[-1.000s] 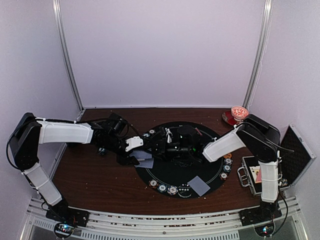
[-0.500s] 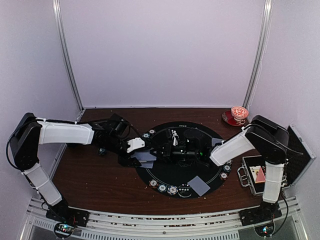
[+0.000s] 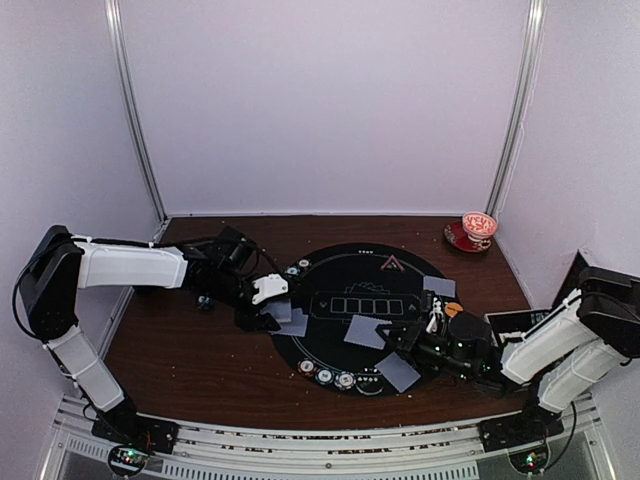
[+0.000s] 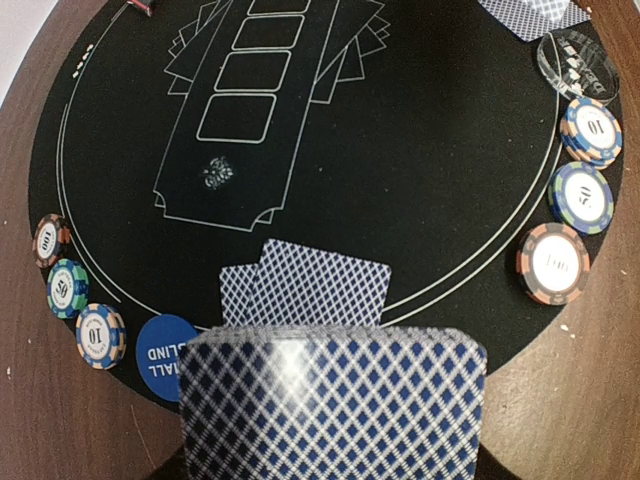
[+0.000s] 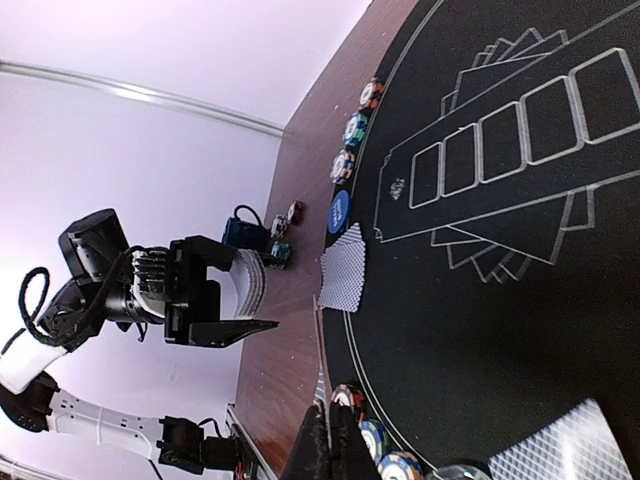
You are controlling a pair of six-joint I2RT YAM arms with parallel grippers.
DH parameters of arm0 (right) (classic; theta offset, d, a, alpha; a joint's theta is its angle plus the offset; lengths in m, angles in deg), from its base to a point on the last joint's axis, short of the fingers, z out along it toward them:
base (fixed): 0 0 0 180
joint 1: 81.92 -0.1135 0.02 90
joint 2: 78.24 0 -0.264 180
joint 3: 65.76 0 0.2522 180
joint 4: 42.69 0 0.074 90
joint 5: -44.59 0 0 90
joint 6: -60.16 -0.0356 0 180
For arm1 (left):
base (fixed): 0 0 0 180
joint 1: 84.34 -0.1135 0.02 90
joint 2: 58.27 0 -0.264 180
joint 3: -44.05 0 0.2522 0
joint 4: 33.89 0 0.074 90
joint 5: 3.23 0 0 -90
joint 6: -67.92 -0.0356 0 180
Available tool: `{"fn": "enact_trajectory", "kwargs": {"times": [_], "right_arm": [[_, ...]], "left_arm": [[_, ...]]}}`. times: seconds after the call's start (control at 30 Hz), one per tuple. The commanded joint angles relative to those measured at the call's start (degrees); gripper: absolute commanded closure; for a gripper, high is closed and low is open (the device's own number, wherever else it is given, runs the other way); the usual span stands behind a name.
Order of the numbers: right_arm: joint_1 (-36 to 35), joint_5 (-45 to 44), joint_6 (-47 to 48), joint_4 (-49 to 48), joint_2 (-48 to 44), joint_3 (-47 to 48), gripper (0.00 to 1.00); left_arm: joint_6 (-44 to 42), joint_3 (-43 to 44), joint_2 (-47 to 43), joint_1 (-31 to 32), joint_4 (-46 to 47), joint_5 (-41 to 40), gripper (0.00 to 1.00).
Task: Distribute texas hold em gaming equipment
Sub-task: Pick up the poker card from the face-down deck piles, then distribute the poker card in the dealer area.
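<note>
1. My right hand (image 5: 330, 445) is pinched all the way shut. It grips one thin card (image 3: 364, 331) by the edge and holds it flat over the near right part of the round black mat (image 3: 340, 268).
2. My left hand (image 5: 240, 296) is partly open and squeezes the deck (image 4: 335, 405) of blue-backed cards. It hangs at the left edge of the mat.
3. Two cards (image 4: 305, 293) lie face down on the mat, just inside its left edge, right by the deck.
4. A blue disc (image 4: 165, 348) sits on the mat's left rim. Three chips (image 4: 68, 287) line up on the rim beside it.
5. More chips (image 4: 582, 197) sit in a row on the mat's near rim.
6. One more card lies at the near right edge of the mat.
7. A red triangle marker (image 3: 390, 264) lies on the far side of the mat. An orange disc (image 3: 453, 310) sits at its right rim.
8. A cup and saucer (image 3: 476, 228) stand off the mat, past its far right side.
</note>
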Motion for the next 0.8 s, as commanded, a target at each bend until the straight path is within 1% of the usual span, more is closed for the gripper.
{"fn": "enact_trajectory", "kwargs": {"times": [0.0,0.13,0.33,0.5,0.67,0.77], "right_arm": [[-5.67,-19.89,-4.2,0.85,-6.95,-5.68,1.0],[-12.2,-31.21,-6.93,12.5,-13.21,-6.51,1.0],[-19.62,-43.13,-15.33,24.51,-18.35,-7.65,1.0],[-22.24,-46.03,-20.0,29.04,-18.75,-8.17,1.0],[-23.15,-46.23,-22.06,28.58,-15.37,-7.55,1.0],[-23.51,-46.19,-23.49,26.51,-12.52,-7.64,1.0]], "left_arm": [[-0.12,0.46,0.67,-0.3,1.49,0.44,0.39],[-0.12,0.41,0.85,-0.33,1.57,0.34,0.39],[-0.19,0.51,1.09,-0.33,1.54,0.35,0.39],[-0.24,0.5,1.18,-0.35,1.51,0.35,0.39],[-0.12,0.63,1.19,-0.35,1.5,0.26,0.39],[-0.15,0.52,1.25,-0.36,1.5,0.26,0.39]]}}
